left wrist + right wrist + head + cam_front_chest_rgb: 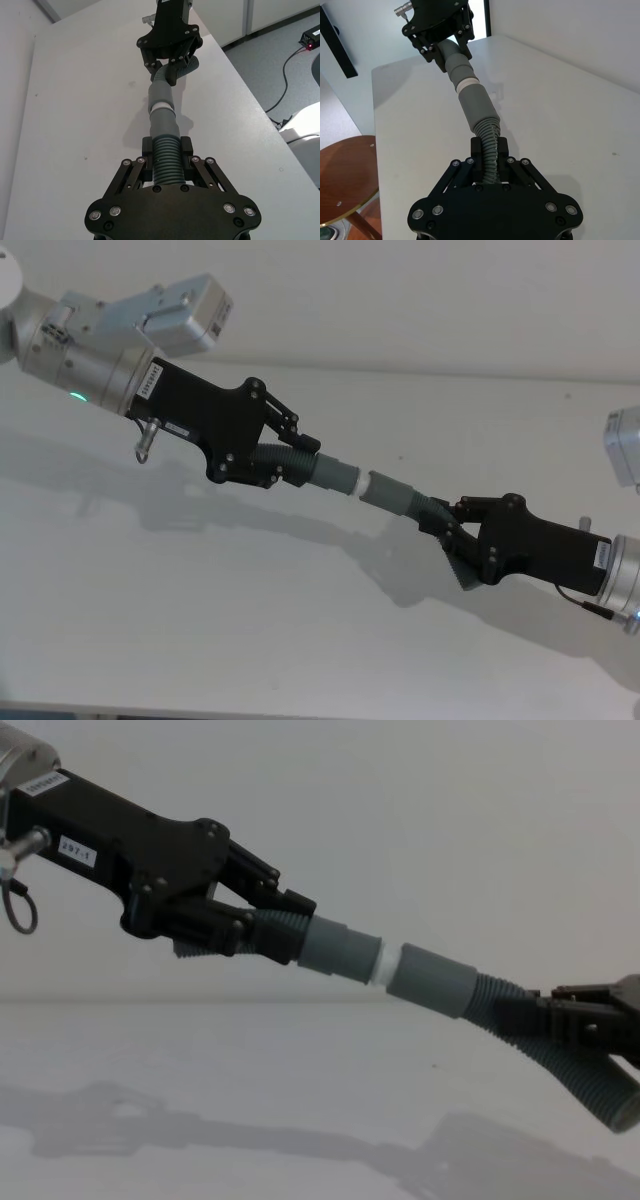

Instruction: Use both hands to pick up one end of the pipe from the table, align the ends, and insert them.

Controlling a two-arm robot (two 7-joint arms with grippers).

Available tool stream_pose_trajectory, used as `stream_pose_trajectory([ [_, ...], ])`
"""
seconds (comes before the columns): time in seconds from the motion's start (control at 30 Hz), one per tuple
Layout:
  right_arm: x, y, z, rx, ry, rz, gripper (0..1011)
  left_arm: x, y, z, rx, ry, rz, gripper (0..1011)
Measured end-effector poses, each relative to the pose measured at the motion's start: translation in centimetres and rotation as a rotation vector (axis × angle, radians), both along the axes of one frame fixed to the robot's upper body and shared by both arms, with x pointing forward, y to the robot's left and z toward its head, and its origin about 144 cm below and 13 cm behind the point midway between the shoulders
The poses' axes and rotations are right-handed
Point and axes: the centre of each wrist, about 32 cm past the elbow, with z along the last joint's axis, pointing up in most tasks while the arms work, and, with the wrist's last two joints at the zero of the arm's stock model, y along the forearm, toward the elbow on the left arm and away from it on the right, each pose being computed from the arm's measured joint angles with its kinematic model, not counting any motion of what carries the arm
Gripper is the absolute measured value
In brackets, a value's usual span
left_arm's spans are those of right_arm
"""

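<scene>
Grey hoses: two ribbed pieces held in the air above the white table [200,620], meeting end to end over its middle.
Left gripper [283,462]: fingers clamped on the ribs of the left hose [300,466].
Right gripper [447,530]: fingers clamped on the right hose [425,510].
Joint: white tip [382,965] just touching the plain cuff [432,980], seemingly barely entered, white band showing.

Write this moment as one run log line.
left end effector: shut on dark grey ribbed hose piece | right end effector: shut on second hose piece | white-tipped cuff meets plain cuff, above white table
</scene>
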Motion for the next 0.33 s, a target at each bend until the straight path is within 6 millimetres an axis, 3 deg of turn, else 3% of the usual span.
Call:
stream_pose_trajectory([
  [0.33,0.01,-0.01,0.01,0.0,0.0,0.001,173,0.01,-0.05,0.01,0.0,-0.001,0.001,317],
])
